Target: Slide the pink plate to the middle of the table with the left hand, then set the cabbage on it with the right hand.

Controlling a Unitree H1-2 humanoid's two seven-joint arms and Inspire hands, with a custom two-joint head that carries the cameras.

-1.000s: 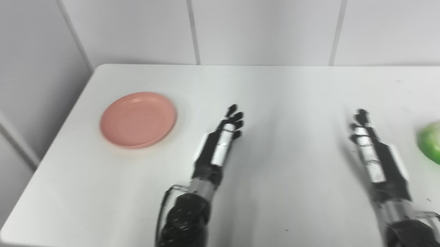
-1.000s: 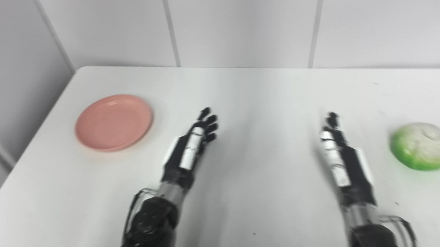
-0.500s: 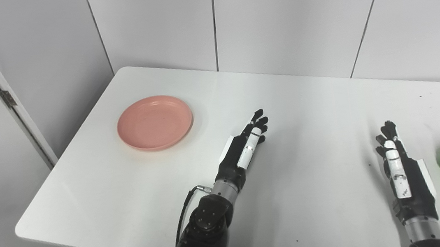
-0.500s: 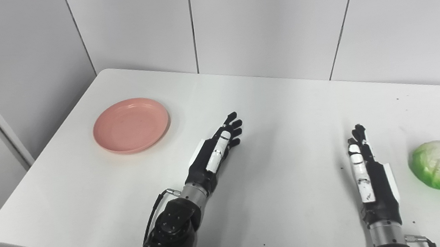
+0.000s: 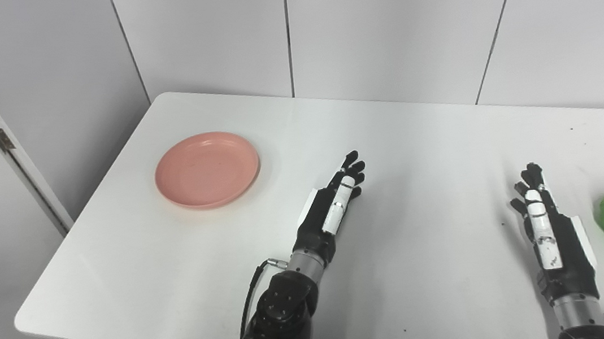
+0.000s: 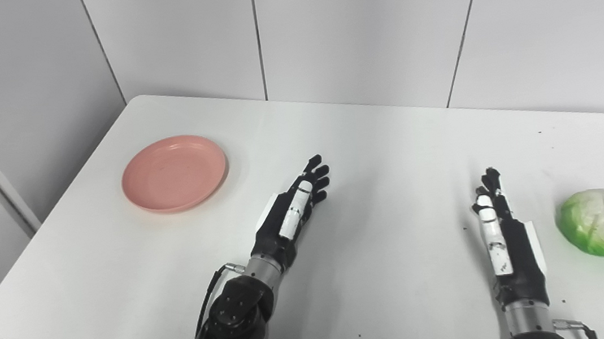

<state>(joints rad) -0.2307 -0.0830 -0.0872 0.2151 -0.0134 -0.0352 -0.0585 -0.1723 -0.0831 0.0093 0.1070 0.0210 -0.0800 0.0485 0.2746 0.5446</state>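
Pink plate (image 5: pixel 207 169) sits toward the table's (image 5: pixel 412 140) left side, untouched. Left hand (image 5: pixel 334 203) and right hand (image 6: pixel 499 226) are empty, fingers extended. Cabbage (image 6: pixel 600 222) lies far right — clipped by the frame edge in the left eye view.

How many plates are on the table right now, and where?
1. The pink plate sits on the white table toward its far left part, empty, apart from the left hand. No other plate shows, and nothing in view could hide one.
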